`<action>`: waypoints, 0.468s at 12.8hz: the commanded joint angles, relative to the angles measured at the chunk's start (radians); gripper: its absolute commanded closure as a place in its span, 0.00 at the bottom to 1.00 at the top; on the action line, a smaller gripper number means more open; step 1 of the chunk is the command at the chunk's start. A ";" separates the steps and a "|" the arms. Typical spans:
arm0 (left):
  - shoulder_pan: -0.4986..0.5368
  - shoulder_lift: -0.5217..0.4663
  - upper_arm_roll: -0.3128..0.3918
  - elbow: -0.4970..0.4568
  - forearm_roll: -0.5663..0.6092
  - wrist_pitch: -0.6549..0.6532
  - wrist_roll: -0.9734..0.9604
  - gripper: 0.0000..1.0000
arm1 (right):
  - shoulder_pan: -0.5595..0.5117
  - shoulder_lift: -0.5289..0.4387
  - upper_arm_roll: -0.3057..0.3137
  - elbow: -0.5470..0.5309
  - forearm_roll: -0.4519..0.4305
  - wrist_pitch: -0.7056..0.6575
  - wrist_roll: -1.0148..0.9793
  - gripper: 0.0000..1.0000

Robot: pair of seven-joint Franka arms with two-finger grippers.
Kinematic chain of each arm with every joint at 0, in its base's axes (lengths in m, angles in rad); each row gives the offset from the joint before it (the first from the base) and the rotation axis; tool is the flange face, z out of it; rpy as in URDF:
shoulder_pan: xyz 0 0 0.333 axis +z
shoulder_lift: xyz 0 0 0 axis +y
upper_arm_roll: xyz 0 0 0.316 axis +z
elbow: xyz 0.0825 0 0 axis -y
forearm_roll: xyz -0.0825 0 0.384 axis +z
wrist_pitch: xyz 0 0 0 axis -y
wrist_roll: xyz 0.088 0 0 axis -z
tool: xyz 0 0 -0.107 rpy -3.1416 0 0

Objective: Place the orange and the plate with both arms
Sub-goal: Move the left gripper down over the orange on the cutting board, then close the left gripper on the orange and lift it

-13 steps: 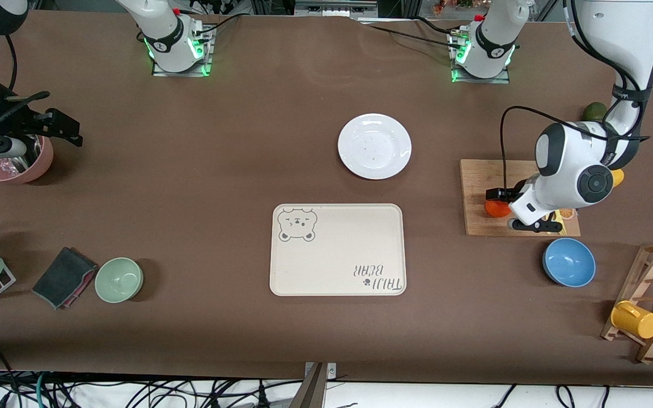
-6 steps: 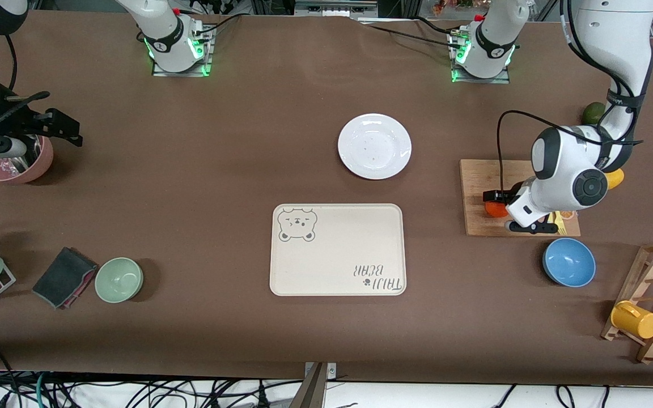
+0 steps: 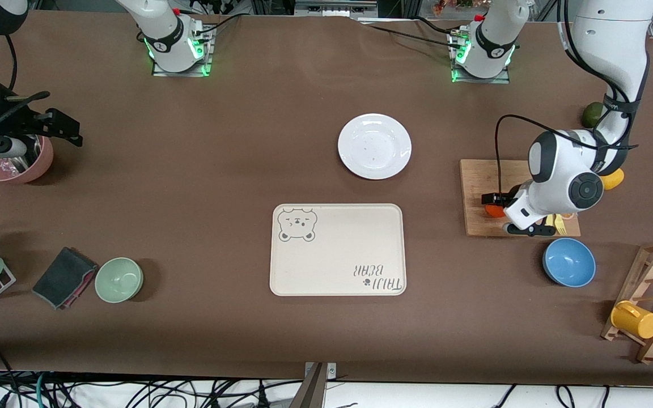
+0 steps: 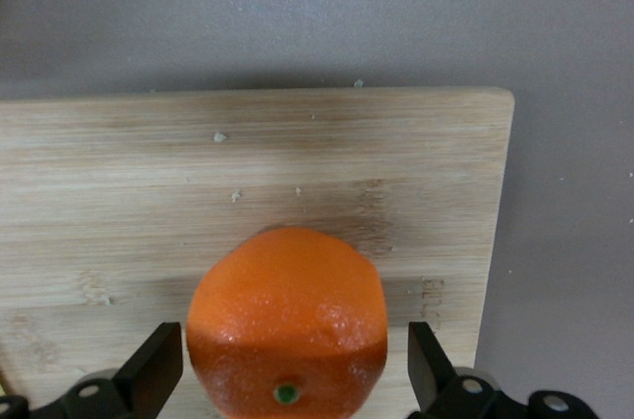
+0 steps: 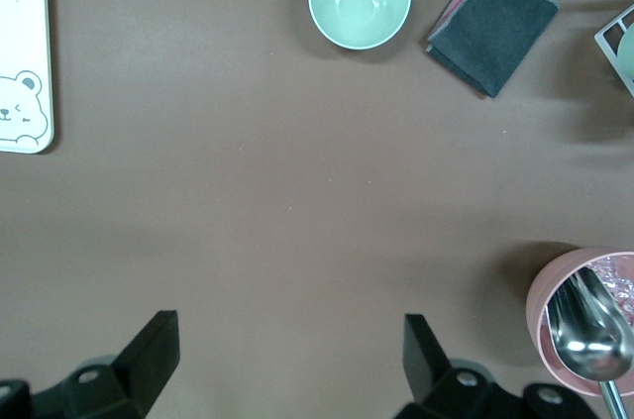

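Left end effector (image 4: 287, 379) astride orange (image 4: 287, 325) (fingers apart, ungripped)

— What does everything stand on?
— A wide table under a matte brown cloth (image 3: 202, 170), evenly lit from above — shadows fall soft.
— And past its near edge?
— A pale floor with a tangle of black cables (image 3: 134, 394).

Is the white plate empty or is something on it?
Empty. The plate shows only bare white with faint specks; the orange sits on the wooden board.
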 commanded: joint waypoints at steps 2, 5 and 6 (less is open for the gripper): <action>0.004 0.024 -0.002 0.035 -0.037 0.000 0.033 0.00 | 0.001 -0.001 0.000 0.005 0.002 -0.007 -0.011 0.00; 0.011 0.042 -0.002 0.050 -0.035 0.000 0.036 0.00 | 0.004 -0.001 0.001 0.005 0.002 -0.005 -0.010 0.00; 0.011 0.047 -0.002 0.052 -0.037 0.000 0.036 0.00 | 0.003 -0.001 0.000 0.005 0.002 -0.007 -0.010 0.00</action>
